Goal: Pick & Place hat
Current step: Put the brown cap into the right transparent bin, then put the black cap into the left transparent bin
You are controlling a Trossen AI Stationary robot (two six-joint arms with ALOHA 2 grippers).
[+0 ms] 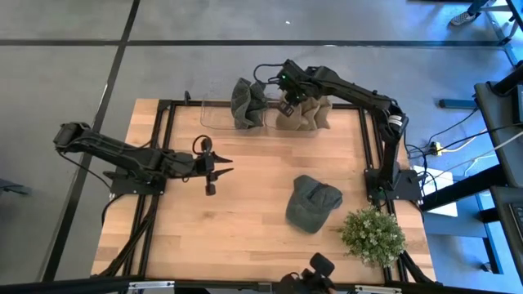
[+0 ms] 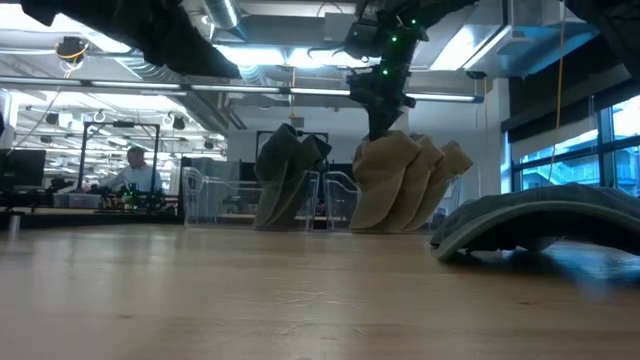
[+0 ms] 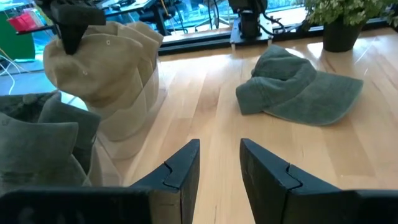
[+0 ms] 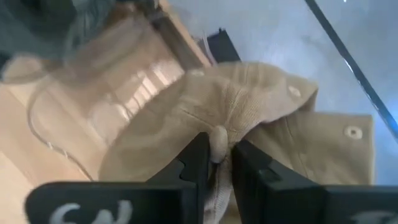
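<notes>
A stack of tan hats (image 1: 302,113) stands on edge in a clear holder (image 1: 214,114) at the table's far edge, beside a stack of grey-green hats (image 1: 248,104). One more grey-green cap (image 1: 313,202) lies flat on the table, right of centre. My right gripper (image 1: 288,100) is over the tan stack, shut on the frontmost tan hat (image 4: 249,106). My left gripper (image 1: 219,168) hovers open over the table's left half and points right, toward the lying cap (image 3: 298,90). In the low view, the right gripper (image 2: 385,110) comes down onto the tan hats (image 2: 400,185). My right gripper pinches a raised fold of cloth at the tan hat's crown (image 4: 219,138) between its two fingers (image 4: 198,163). It comes from above, pointing down. The hat stays upright against the rest of the tan stack in the holder.
A potted plant (image 1: 372,234) stands at the near right corner, close to the lying cap. The right arm's base (image 1: 392,184) sits at the right edge. Bare wood lies between the left gripper and the cap. In the low view a person (image 2: 133,172) sits far behind the table.
</notes>
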